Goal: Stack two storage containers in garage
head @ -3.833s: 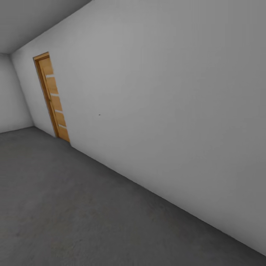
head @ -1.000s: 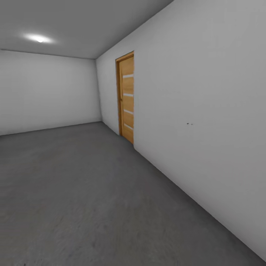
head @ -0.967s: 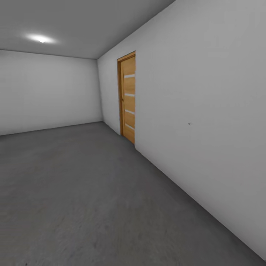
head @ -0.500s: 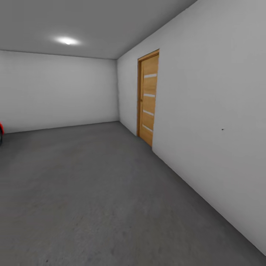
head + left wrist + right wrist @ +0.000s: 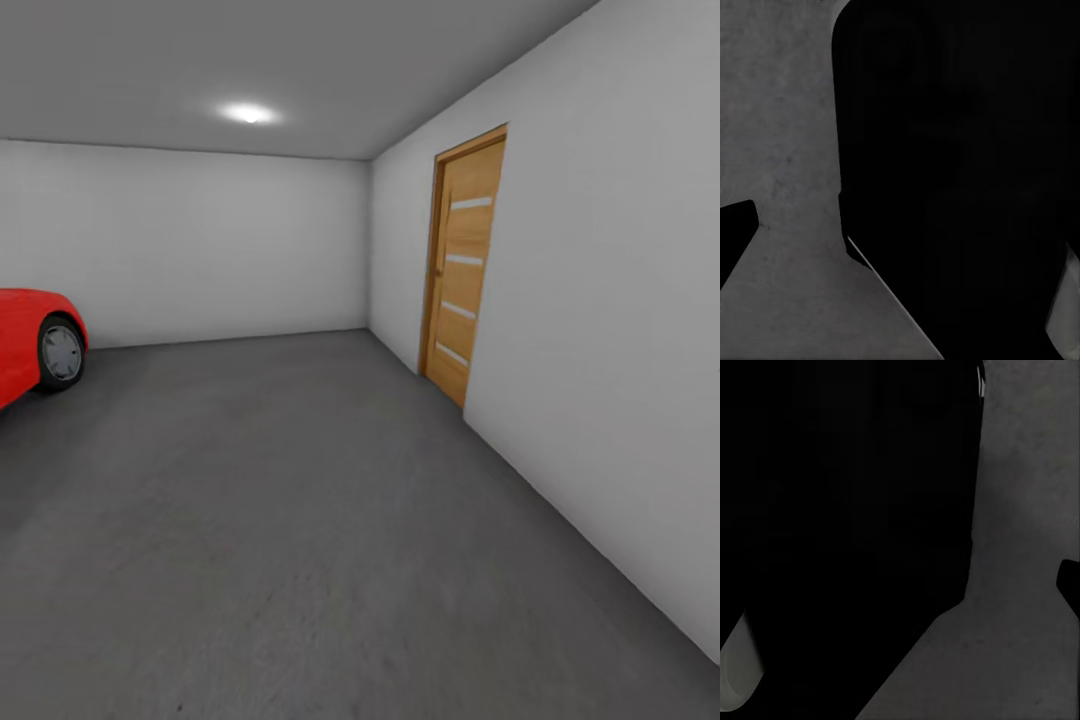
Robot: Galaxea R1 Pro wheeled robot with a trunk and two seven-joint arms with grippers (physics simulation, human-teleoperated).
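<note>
Figure: both wrist views, taken along the arms, show a large black mass against the dark grey speckled concrete floor [image 5: 780, 112]; I read this mass as the robot's own body or arm housing, though it is too dark to resolve. No fingertip of either claw can be made out, so I cannot tell whether the left or the right claw is open, closed or gripping anything. Moving outward, the head view looks along the garage: the same concrete floor [image 5: 300, 520] runs forward to a plain grey-white back wall [image 5: 200, 240], a side wall on the right carries a wooden door [image 5: 462, 265] with pale horizontal strips, and a ceiling lamp [image 5: 248, 113] glows above. At the left edge stands part of a red car [image 5: 30, 335], with one wheel [image 5: 61, 352] resting on the floor. The two storage containers are not seen in these views, so their bearing from either claw, their long axis and the nearer arm cannot be established here. My judgement is that I am in transit inside the garage, and that the coming move depends first on bringing a container into view.
</note>
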